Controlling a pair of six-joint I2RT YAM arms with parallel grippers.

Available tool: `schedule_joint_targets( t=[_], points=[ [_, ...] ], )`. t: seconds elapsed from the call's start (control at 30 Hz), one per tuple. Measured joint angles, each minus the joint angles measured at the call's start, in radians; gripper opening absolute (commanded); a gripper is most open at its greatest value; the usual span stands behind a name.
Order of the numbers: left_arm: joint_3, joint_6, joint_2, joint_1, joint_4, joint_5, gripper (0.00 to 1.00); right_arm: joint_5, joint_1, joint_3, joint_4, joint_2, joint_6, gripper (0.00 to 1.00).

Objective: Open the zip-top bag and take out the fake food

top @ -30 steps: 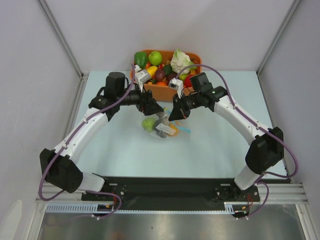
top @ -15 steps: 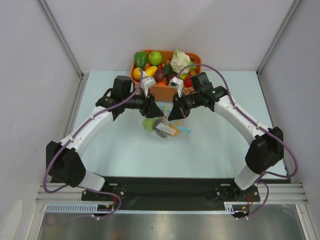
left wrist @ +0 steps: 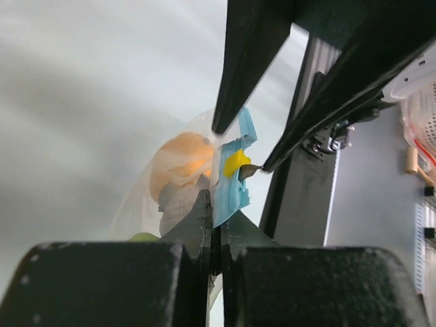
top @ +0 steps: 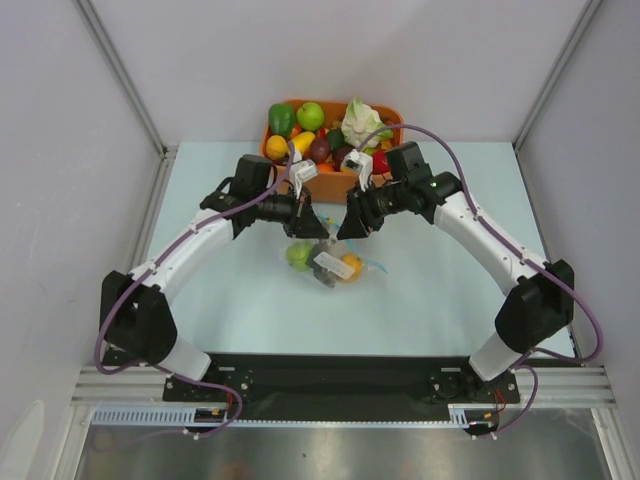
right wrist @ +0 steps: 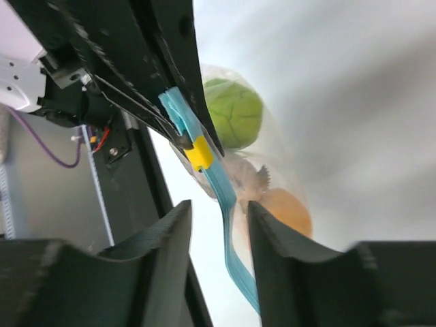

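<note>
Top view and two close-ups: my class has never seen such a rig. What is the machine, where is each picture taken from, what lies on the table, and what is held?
The machine is two robot arms bolted at the near edge of a pale table, each ending in a two-finger gripper. The wide picture comes from a fixed camera above and behind them; each close-up comes from a camera on one wrist. At the far side of the table stands an orange tub of toy fruit with a cauliflower. Between the arms is a clear zip-top bag holding a lime-green fruit, an orange fruit and a grey piece. The left gripper is shut on the bag's blue zip strip. The right gripper is open, its fingers either side of that strip without pinching it.
</note>
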Motion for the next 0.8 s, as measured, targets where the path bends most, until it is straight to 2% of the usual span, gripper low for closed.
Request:
schedule_joint_targets(
  t=[0.27, 0.5, 0.8],
  points=[
    [0.047, 0.023, 0.034, -0.008, -0.081, 0.052, 0.00, 0.109, 0.027, 0.008, 0.013, -0.118, -0.002, 0.48],
    [0.082, 0.058, 0.056, -0.019, -0.154, 0.068, 0.00, 0.166, 0.101, 0.016, 0.031, -0.116, -0.021, 0.47],
    [0.082, 0.063, 0.056, -0.031, -0.183, 0.076, 0.00, 0.230, 0.105, 0.016, 0.047, -0.116, -0.060, 0.47]
  ],
)
